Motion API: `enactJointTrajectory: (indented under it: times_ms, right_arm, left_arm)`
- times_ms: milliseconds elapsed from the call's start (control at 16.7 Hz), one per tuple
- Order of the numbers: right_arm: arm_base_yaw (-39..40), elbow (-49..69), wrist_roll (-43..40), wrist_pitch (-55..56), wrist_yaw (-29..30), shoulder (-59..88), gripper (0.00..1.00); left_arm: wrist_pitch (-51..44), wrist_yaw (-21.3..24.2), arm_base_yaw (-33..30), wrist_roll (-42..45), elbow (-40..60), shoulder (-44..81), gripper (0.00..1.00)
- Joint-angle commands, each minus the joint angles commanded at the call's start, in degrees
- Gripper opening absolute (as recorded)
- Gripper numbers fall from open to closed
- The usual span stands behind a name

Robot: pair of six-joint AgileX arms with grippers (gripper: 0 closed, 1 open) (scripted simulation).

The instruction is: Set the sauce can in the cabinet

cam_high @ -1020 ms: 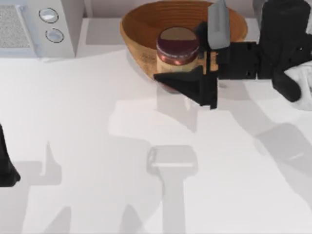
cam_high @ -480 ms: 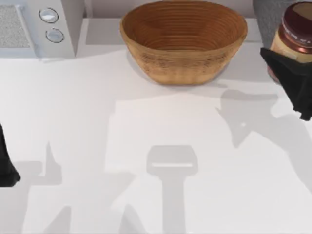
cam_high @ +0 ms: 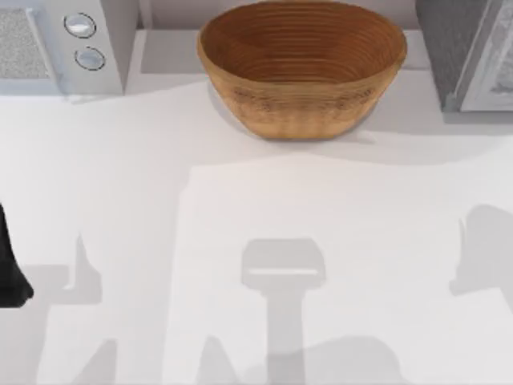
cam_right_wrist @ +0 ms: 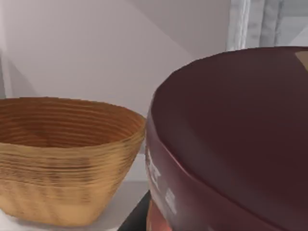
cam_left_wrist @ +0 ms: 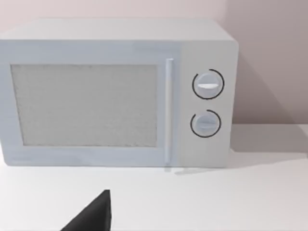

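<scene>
White tabletop (cam_high: 160,160) runs across the top view, with a microwave (cam_high: 60,44) at the back left, a wicker bowl (cam_high: 302,64) at the back centre and the grey cabinet (cam_high: 465,52) at the back right, its pale door edge showing. My left arm (cam_high: 10,265) sits parked at the table's left edge as a dark sliver; its fingers are cut off there, so whether they are apart I cannot tell. Soft shadows on the right of the table suggest something raised above it.

From the left wrist, the microwave (cam_left_wrist: 115,91) faces the camera squarely, door closed, two dials beside the handle. One black fingertip (cam_left_wrist: 94,216) pokes in near the table, well short of the microwave; nothing lies by it.

From the right wrist, the can (cam_right_wrist: 231,144) looms right up against the camera, its maroon top and a strip of orange label visible. That closeness suggests the right gripper holds it, though only part of one finger shows and I cannot confirm the grip. Beside it stands the bowl (cam_right_wrist: 62,159); beyond it rises the cabinet frame (cam_right_wrist: 240,24), probably the target.
</scene>
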Motion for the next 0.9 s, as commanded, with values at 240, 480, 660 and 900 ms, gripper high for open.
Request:
enactJointTrajectory:
  times_ms: [240, 480, 660, 900]
  right_arm:
    - [-2.67, -7.67, 0.79, -4.35, 7.40, -10.36, 0.00]
    - [-3.12, -8.96, 0.91, -5.08, 8.65, -11.89, 0.00]
    - [-2.91, -8.89, 0.97, -5.00, 8.53, -11.64, 0.00]
    - [-1.74, -2.92, 1.41, -6.75, 8.85, -6.71, 0.00]
  left_arm:
    - [0.00, 0.00, 0.00, 0.00, 0.00, 0.00, 1.00]
    - [0.00, 0.00, 0.00, 0.00, 0.00, 0.00, 1.00]
    - [0.00, 0.00, 0.00, 0.00, 0.00, 0.00, 1.00]
    - [0.00, 0.00, 0.00, 0.00, 0.00, 0.00, 1.00]
